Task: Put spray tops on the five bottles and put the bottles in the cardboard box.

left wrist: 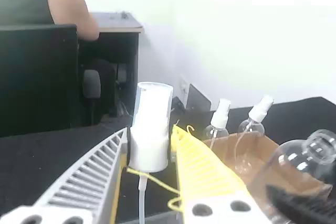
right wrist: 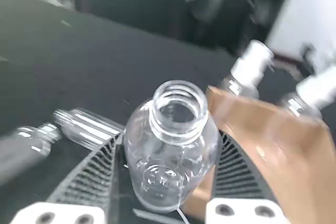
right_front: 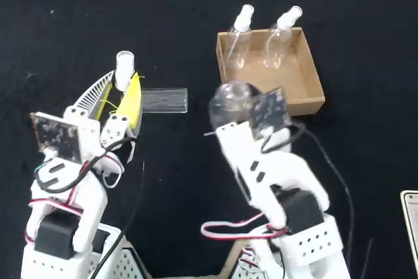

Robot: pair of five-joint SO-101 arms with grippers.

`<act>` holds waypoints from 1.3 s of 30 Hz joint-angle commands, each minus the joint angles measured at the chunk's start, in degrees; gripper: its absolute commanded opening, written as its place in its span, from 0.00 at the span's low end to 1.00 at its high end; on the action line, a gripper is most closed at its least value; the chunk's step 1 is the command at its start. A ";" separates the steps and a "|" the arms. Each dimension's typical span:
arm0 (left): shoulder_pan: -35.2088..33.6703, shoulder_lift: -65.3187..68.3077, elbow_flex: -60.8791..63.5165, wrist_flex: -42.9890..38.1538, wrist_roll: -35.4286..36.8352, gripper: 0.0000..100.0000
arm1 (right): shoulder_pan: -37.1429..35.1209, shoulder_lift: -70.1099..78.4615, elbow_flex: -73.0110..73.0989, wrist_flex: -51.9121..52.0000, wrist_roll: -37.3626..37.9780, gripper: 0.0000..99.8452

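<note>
At the near edge of the desk [right_front: 176, 181] stand two white arms. The left arm's fingers [left wrist: 205, 174] pinch a spray top [left wrist: 151, 124] upright; the right arm's fingers [right wrist: 86, 179] clasp an uncapped bottle [right wrist: 176, 116].

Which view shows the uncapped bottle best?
Right wrist view: the uncapped bottle sits centred, open neck up, in the right gripper. High view shows its rounded body; left wrist view, part at the edge.
</note>
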 commanded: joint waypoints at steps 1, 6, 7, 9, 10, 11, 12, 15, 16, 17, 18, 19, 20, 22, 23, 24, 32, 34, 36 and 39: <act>-0.04 -0.97 -3.12 -1.49 0.88 0.05 | -4.57 -2.24 3.30 -5.98 -0.62 0.11; 5.05 -0.53 -8.57 -1.49 0.88 0.05 | -7.21 -2.24 9.27 -9.67 -0.62 0.11; 6.64 -0.44 -9.27 -1.49 0.88 0.05 | -7.82 -2.24 9.98 -10.29 -0.62 0.11; 10.59 -0.44 -9.98 -2.20 0.88 0.05 | -8.44 -2.24 10.95 -11.16 -0.62 0.11; 12.62 -0.44 -9.71 -3.52 0.88 0.05 | -8.44 -2.24 11.30 -11.52 -0.62 0.11; 14.37 -0.44 -9.36 -5.10 0.88 0.05 | -8.44 -2.24 11.30 -11.34 -0.70 0.11; 15.78 -0.44 -8.75 -7.12 0.88 0.05 | -8.44 -2.24 11.47 -11.25 -0.88 0.11; 19.12 -0.35 -4.88 -16.09 0.44 0.05 | -8.44 -2.24 12.09 -11.08 -4.92 0.11; 19.82 -0.35 -3.21 -19.87 0.44 0.05 | -8.44 -2.24 12.35 -11.08 -6.42 0.11; 20.00 -0.35 -1.63 -23.56 0.44 0.05 | -8.44 -2.24 12.70 -11.25 -7.47 0.11; 20.18 -0.44 -0.22 -26.73 0.44 0.05 | -8.44 -2.24 12.88 -11.25 -8.09 0.11; 20.26 -0.44 1.19 -29.10 0.79 0.05 | -8.44 -2.24 12.97 -11.16 -8.26 0.11; 20.62 -0.53 2.15 -30.42 0.79 0.05 | -8.44 -2.24 12.88 -11.16 -8.18 0.11; 20.70 -0.35 2.77 -31.47 0.79 0.05 | -8.44 -2.24 12.88 -11.16 -8.18 0.11; 20.70 -0.35 2.68 -31.65 0.88 0.05 | -8.44 -2.24 12.88 -11.16 -8.18 0.11; 20.70 -0.35 2.59 -31.91 0.88 0.05 | -8.44 -2.24 12.88 -11.25 -8.18 0.11; 24.92 2.02 -0.13 -32.62 0.97 0.05 | -8.44 -2.24 12.88 -11.08 -8.18 0.11; 26.15 3.69 0.04 -32.62 0.97 0.05 | -8.44 -2.15 12.88 -10.99 -8.18 0.11; 26.51 5.36 0.31 -32.53 0.97 0.05 | -8.44 -2.15 12.44 -9.67 -7.91 0.11; 26.15 7.03 1.01 -32.88 0.88 0.05 | -8.44 -2.24 10.59 -6.15 -5.36 0.11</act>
